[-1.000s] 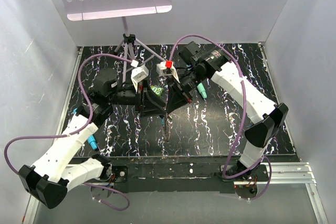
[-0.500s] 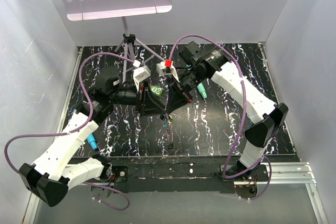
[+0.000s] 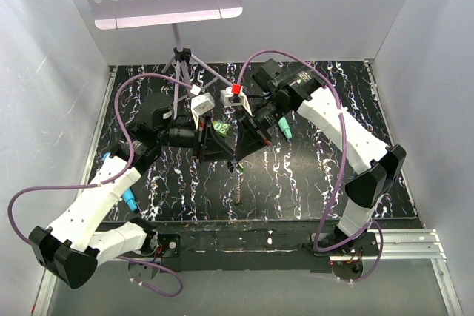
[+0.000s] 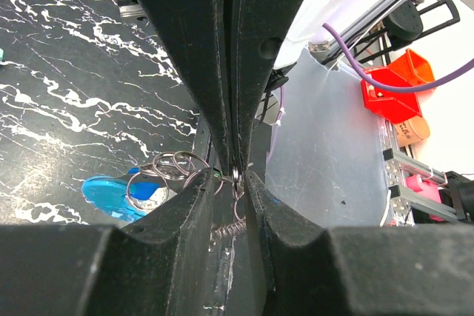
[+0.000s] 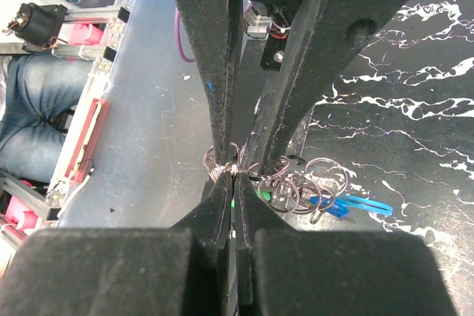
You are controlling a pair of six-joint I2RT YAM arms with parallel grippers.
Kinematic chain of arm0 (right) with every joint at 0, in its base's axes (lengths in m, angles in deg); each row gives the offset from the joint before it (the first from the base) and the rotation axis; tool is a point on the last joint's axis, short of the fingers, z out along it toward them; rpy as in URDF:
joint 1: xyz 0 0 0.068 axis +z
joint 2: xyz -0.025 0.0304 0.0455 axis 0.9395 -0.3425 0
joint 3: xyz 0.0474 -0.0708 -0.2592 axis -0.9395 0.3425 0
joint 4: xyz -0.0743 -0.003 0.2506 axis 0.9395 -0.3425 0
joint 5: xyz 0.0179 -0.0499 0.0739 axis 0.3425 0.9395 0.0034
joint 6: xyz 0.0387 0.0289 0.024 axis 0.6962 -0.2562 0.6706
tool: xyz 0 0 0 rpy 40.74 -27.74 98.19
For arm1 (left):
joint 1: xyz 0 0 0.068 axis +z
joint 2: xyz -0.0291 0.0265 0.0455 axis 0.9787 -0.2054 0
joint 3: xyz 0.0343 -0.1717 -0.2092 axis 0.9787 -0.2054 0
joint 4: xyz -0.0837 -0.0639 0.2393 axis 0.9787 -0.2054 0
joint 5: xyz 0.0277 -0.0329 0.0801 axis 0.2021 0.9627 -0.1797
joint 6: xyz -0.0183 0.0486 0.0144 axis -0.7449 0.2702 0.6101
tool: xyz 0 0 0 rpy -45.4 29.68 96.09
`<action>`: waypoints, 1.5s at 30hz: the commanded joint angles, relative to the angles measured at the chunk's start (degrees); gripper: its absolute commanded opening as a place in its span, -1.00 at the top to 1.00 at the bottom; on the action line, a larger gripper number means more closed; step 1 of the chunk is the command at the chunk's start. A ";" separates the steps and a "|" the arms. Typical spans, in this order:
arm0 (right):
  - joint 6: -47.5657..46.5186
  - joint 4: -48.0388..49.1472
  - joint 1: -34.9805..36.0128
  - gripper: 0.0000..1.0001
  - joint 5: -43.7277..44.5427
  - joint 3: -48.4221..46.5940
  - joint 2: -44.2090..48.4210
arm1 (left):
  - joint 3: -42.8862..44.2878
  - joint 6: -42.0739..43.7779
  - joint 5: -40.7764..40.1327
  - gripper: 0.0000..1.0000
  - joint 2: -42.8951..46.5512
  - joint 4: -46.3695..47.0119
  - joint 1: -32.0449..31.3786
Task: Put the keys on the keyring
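Right gripper (image 5: 232,186) pinches the keyring (image 5: 295,189) between the left gripper's (image 4: 235,192) parted jaws.

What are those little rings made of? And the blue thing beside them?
The rings look like thin grey metal wire with a shiny finish: they glint in the light and keep neat round loops. The blue clasp is probably smooth plastic: its colour is bright and even, with a soft sheen.

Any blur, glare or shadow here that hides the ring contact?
Left wrist: metal rings sharp, near fingers soft, upper right corner washed out. Right wrist: rings sharp, dark fingers fill the middle. Top external: evenly lit, rings too small to resolve.
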State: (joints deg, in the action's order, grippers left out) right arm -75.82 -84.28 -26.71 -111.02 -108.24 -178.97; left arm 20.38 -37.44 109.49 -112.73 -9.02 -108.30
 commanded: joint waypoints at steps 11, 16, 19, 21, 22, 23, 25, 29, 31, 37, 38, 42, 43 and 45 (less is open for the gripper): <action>1.70 -6.64 0.24 0.97 -2.35 -0.25 -0.17 | 1.88 1.07 0.01 0.58 0.20 -0.49 -0.96; 1.97 -6.64 0.24 0.97 -2.43 -0.25 -0.17 | 1.62 1.33 -0.34 0.57 0.20 -0.84 -1.31; 2.05 -6.55 0.24 0.97 -2.34 -0.25 -0.17 | 1.70 1.77 -0.69 0.58 0.02 -1.37 -1.58; 2.06 -6.46 0.15 0.97 -2.34 -0.16 -0.08 | 1.79 2.21 -0.87 0.58 -0.15 -1.98 -1.66; 2.06 -6.55 0.15 0.97 -2.34 -0.25 -0.08 | 1.88 2.39 -0.87 0.58 -0.24 -2.24 -1.66; 2.06 -6.55 0.24 0.97 -2.26 -0.16 -0.08 | 1.88 2.56 -0.87 0.58 -0.24 -2.42 -1.84; 2.14 -6.46 0.24 0.97 -2.26 -0.16 -0.08 | 1.88 2.74 -0.96 0.58 -0.33 -2.77 -1.75; 2.23 -6.46 0.24 0.97 -2.34 -0.08 -0.17 | 2.23 3.09 -1.05 0.66 -0.24 -3.21 -1.75; 2.23 -6.46 0.24 0.97 -2.35 -0.08 -0.25 | 2.32 3.18 -1.05 0.75 -0.42 -3.21 -1.75; 2.14 -6.20 0.24 0.97 -2.26 0.45 0.10 | 2.67 2.48 -1.39 1.00 0.02 -2.34 -1.75; 2.14 -6.11 0.33 0.97 -2.34 0.45 0.18 | 2.24 1.69 -1.48 1.00 0.46 -1.29 -1.75; 3.20 -5.23 0.07 0.81 -1.99 0.45 0.80 | -1.01 -2.70 -2.98 1.00 3.53 5.90 -1.75; 3.37 -5.32 0.06 0.63 -2.08 0.10 1.06 | -2.50 -4.28 -3.33 1.00 4.41 8.36 -1.75; 3.72 -5.49 -0.72 0.26 -2.43 -0.86 1.76 | -5.40 -7.01 -4.03 1.00 6.51 13.28 -1.75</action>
State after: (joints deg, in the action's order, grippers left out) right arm -72.93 -84.94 -26.88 -111.19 -107.89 -179.69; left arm 18.26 -39.02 107.07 -111.04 -7.40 -109.85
